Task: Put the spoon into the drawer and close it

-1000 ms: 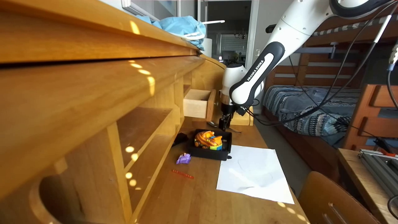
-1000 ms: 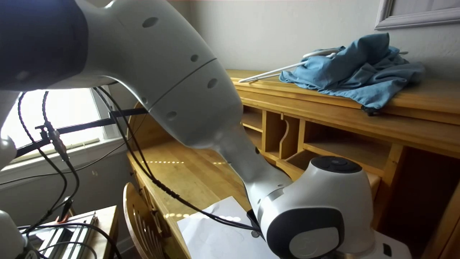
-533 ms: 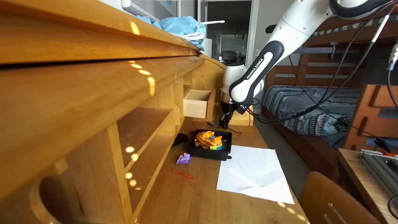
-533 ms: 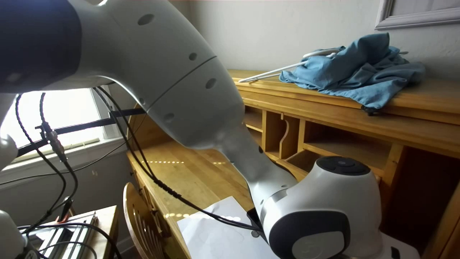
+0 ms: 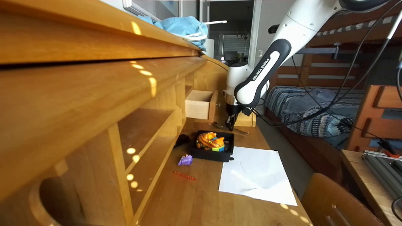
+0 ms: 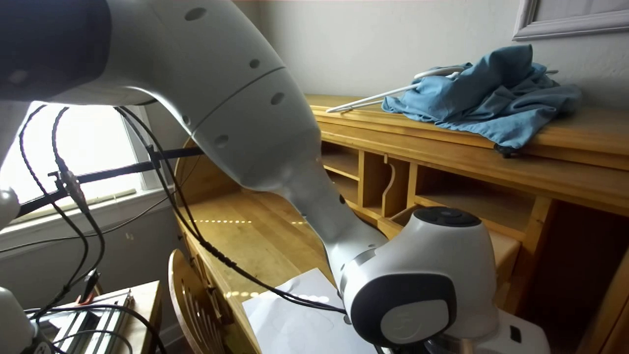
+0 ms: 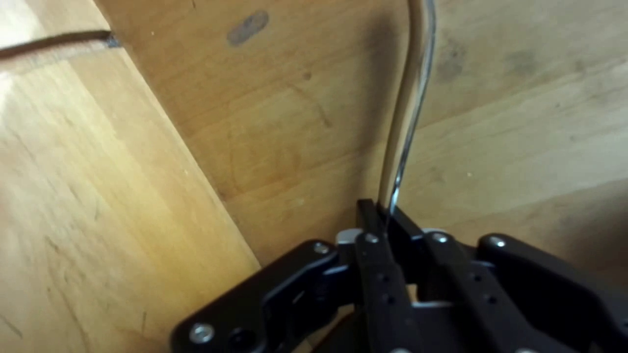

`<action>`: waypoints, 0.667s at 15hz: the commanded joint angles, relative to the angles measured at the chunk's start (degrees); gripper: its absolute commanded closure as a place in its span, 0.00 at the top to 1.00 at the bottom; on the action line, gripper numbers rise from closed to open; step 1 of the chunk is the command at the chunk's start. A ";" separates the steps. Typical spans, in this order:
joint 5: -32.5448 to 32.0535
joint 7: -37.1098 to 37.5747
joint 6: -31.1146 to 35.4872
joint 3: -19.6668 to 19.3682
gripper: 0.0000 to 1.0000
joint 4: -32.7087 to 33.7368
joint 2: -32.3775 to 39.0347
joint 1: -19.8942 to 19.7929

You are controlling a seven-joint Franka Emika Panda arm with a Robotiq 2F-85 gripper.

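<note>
The wrist view shows us the fingers (image 7: 368,218) pinching the spoon (image 7: 412,98), which we find in an exterior view outside the open drawer (image 5: 198,108), near its front and lower, over the table (image 5: 201,201).

In the wrist view, we find the slender, shiny metal spoon (image 7: 417,98) cut off at the top edge; the black two-fingered tool (image 7: 383,214) conceals its remaining length. In an exterior view, the white arm (image 6: 275,132) partly hides the box-shaped, pale-wood drawer (image 6: 503,248).
</note>
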 commanded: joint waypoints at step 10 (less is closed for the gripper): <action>-10.76 8.89 1.25 -8.98 0.02 -23.21 -18.10 12.27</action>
